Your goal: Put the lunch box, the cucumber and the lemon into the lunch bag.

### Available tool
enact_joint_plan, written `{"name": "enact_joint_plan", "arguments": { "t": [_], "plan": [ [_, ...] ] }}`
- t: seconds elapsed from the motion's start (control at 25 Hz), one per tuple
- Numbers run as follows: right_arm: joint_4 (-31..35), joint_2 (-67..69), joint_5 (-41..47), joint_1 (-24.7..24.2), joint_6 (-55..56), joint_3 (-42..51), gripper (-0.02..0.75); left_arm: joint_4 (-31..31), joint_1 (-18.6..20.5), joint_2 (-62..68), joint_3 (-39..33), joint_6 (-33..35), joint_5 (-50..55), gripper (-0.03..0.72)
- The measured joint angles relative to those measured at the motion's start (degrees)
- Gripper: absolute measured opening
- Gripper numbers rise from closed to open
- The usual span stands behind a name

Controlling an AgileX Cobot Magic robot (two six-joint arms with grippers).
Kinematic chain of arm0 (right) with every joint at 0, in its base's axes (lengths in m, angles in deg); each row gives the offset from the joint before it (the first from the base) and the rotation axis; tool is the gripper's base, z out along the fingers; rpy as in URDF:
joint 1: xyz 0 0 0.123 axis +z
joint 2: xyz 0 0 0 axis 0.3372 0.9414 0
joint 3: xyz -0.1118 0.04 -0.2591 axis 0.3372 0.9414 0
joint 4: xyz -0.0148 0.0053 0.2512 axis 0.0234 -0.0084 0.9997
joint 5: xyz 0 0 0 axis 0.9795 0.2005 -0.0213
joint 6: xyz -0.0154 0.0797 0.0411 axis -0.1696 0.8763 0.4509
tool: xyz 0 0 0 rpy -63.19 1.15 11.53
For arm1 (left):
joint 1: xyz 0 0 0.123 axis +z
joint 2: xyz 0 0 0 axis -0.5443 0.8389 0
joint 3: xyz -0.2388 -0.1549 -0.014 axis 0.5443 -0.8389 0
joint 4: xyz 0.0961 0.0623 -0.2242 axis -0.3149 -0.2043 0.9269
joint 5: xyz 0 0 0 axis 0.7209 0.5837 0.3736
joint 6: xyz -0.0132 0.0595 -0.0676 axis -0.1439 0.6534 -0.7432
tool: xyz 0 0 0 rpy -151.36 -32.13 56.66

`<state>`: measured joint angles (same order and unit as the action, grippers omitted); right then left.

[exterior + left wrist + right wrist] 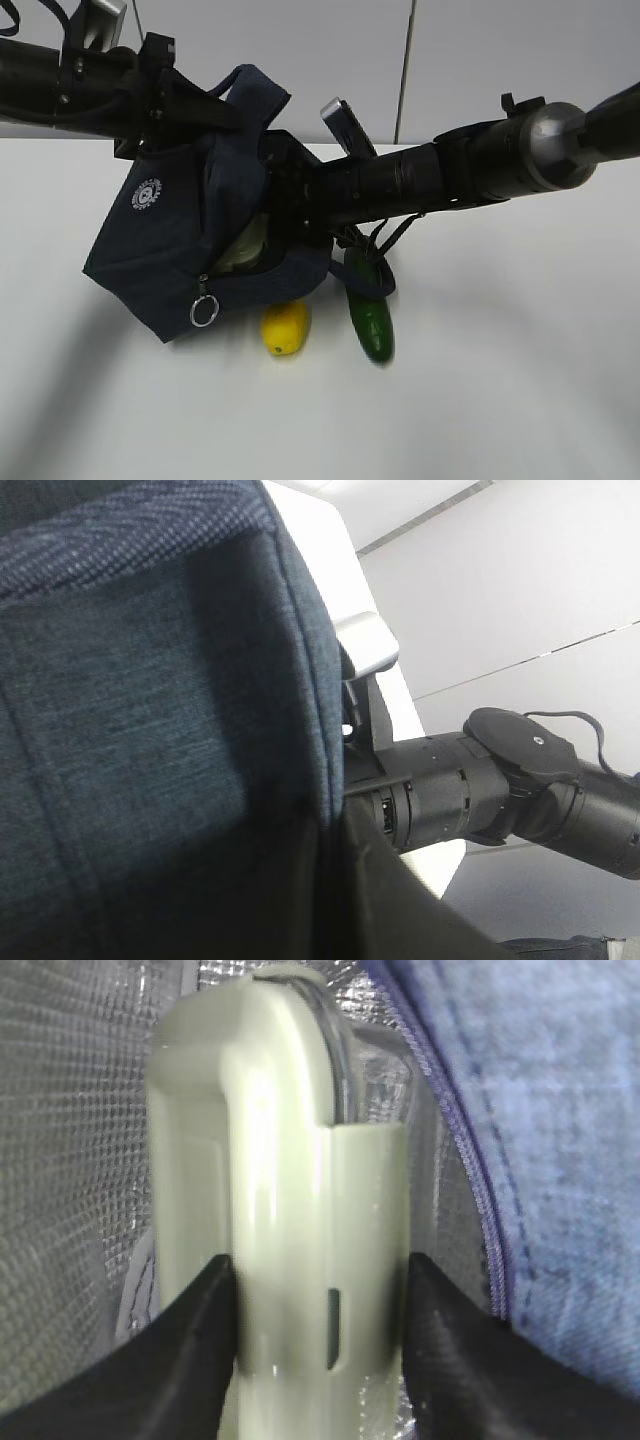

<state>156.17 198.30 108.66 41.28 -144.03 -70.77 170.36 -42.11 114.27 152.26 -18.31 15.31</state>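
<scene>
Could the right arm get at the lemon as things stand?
Probably not yet: the right gripper is inside the lunch bag, shut on the lunch box. The lemon lies uncovered on the table beside the bag.

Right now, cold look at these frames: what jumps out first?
The lunch bag hangs tilted off the table at left of centre, held up by the left arm, with the right arm reaching into its mouth. In the right wrist view the right gripper is clamped on the pale green lunch box against the silver lining. The lemon and the cucumber lie on the table below the bag.
</scene>
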Motion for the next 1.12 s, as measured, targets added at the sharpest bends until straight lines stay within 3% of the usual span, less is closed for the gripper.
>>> {"name": "enact_joint_plan", "arguments": {
  "t": [1.12],
  "plan": [
    [0.0,0.0,1.9,0.0,0.0,-0.1,0.393,0.0,0.0,0.0,0.0,0.0,0.0,-0.006]
  ]
}}
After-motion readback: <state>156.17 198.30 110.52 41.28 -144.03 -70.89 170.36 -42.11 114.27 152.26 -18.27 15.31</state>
